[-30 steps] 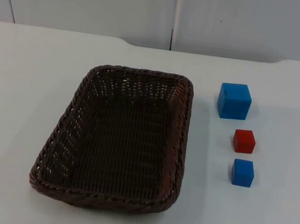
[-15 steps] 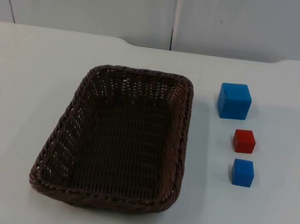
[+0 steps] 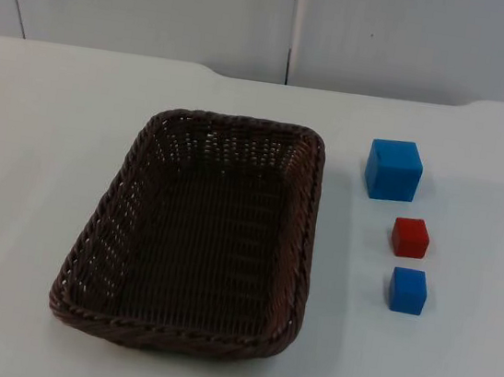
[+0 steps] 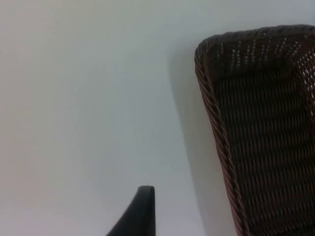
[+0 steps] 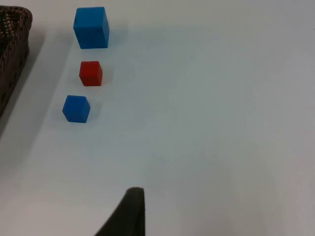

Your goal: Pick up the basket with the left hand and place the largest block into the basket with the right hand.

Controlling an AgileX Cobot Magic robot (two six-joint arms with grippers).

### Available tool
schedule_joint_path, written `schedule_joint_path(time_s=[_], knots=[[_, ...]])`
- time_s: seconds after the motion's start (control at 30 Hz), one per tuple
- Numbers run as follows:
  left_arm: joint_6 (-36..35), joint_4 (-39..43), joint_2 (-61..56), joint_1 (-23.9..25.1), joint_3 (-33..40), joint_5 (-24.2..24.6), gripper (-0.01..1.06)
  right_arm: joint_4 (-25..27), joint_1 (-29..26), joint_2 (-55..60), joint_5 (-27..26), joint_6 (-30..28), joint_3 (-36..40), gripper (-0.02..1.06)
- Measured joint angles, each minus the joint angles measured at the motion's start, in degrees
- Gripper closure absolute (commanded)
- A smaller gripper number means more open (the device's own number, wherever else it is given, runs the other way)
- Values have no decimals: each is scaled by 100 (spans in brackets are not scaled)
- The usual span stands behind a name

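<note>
A rectangular woven wicker basket (image 3: 195,232) lies left of three smooth cubes — large blue block (image 3: 394,169) farthest, red block (image 3: 410,237), small blue block (image 3: 408,290) nearest. Both grippers are open and empty.

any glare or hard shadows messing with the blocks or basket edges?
Top view: even light, no glare; the dark brown woven wicker basket has crisp edges. Right wrist view: large blue cube, red cube and small blue cube cast faint soft shadows. Left wrist view: soft shadow beside the basket's rim.

dark brown woven basket (image 3: 192,236), two blue blocks (image 3: 394,169), one red block (image 3: 410,237)
</note>
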Motion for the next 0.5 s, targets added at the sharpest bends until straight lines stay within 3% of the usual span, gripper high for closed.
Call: schedule_joint_path(time_s=[0.27,0.5], knots=[[14,-22,716,-44,-553,246,9,0,0,0,0,0,0,-1],[52,-2,1519,-511,-852,244,9,0,0,0,0,0,0,-1]])
